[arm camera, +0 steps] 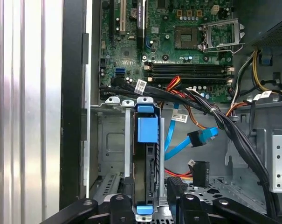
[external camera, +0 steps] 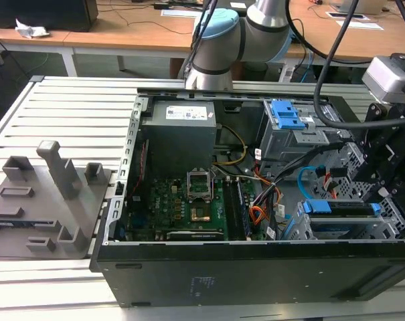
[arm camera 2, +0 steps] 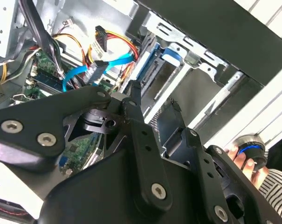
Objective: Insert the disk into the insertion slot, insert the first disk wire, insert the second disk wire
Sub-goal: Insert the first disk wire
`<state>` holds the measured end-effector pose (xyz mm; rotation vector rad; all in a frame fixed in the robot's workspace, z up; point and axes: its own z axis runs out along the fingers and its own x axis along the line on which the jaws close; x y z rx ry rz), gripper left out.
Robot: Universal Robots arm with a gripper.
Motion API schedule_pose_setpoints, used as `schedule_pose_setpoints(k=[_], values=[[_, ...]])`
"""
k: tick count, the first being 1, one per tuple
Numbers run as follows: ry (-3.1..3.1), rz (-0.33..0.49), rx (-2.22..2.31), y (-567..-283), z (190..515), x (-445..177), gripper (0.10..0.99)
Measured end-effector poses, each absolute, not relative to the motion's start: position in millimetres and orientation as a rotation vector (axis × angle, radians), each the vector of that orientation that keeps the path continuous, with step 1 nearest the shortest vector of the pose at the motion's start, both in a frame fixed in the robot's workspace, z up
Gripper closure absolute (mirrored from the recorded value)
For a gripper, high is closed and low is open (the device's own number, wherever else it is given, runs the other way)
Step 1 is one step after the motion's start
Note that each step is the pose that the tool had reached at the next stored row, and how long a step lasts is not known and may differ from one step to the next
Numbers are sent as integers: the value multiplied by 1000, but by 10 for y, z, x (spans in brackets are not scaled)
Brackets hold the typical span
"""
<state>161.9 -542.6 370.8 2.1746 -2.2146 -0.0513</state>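
1. Jaws hover above one end of the disk; they do not clamp it.
2. It stands on edge inside the insertion slot, at 4 o'clock in the computer case, exterior view.
3. Blue cable lies just beside.

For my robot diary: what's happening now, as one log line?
gripper: at the disk | disk: standing in the insertion slot | blue wire: connector end unplugged

We can read no text here. A white label sits on the grey power supply box in the computer case, and small white tags hang on the cables; we cannot make out their print.
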Motion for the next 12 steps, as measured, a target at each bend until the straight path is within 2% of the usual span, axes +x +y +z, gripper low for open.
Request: schedule_pose_setpoints(k=[6, 12], values=[[-2215, -51, 2175, -5174, 3707, 1608, 667], [-2215, -51, 2175, -5135, 3692, 1580, 667]])
